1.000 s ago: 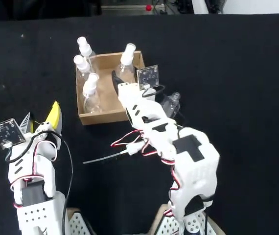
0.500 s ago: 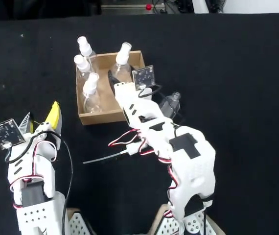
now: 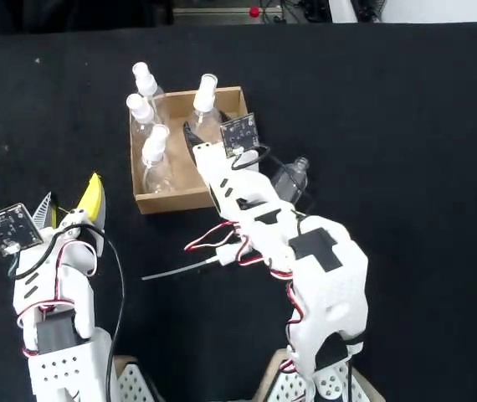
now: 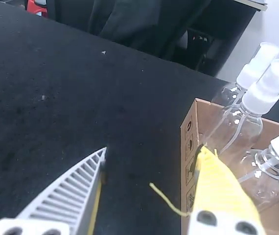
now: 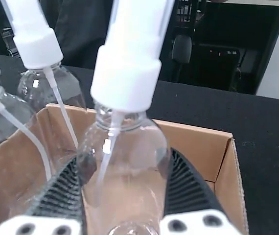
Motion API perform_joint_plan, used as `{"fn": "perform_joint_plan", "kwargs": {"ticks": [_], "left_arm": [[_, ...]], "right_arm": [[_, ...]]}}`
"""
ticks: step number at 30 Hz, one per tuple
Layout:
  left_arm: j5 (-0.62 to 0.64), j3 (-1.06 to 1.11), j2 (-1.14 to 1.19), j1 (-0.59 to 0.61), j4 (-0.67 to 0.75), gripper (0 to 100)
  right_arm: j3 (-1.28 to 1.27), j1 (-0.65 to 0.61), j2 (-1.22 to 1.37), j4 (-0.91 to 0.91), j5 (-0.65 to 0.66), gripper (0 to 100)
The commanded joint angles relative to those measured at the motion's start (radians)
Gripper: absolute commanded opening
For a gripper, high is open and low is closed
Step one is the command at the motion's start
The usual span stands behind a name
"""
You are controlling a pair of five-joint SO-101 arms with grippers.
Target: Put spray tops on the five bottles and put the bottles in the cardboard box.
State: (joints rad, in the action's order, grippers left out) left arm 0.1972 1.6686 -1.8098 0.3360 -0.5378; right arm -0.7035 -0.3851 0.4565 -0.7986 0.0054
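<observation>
From above, the right gripper (image 3: 207,132) clamps a clear plastic bottle with white spray top (image 3: 204,94) at 2 o'clock inside the brown cardboard box (image 3: 171,201). A capless clear bottle (image 3: 291,176) lies at the box's 3 o'clock.

In the left wrist view, the left gripper (image 4: 151,152) gapes, empty.

In the right wrist view, the jaws hug the bottle's belly. It looks light, slick and squashable, so the body is the place to hold it.

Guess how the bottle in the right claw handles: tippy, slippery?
Probably light: the bottle looks clear and empty. Likely tippy, with a tall spray top on a narrow body. Its smooth round wall may slip or twist in the right claw.
</observation>
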Motion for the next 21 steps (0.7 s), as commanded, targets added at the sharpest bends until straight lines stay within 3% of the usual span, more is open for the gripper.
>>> {"fn": "perform_joint_plan", "kwargs": {"ticks": [1,4,21], "left_arm": [[-0.008,0.002,-0.011,0.012,0.017,27],[-0.008,0.002,-0.011,0.012,0.018,27],[-0.008,0.002,-0.011,0.012,0.02,27]], "right_arm": [[0.033,-0.014,-0.012,-0.023,0.006,12.1],[0.024,-0.014,-0.013,-0.023,0.006,18.6],[0.013,-0.012,-0.013,-0.023,0.006,15.0]]}}
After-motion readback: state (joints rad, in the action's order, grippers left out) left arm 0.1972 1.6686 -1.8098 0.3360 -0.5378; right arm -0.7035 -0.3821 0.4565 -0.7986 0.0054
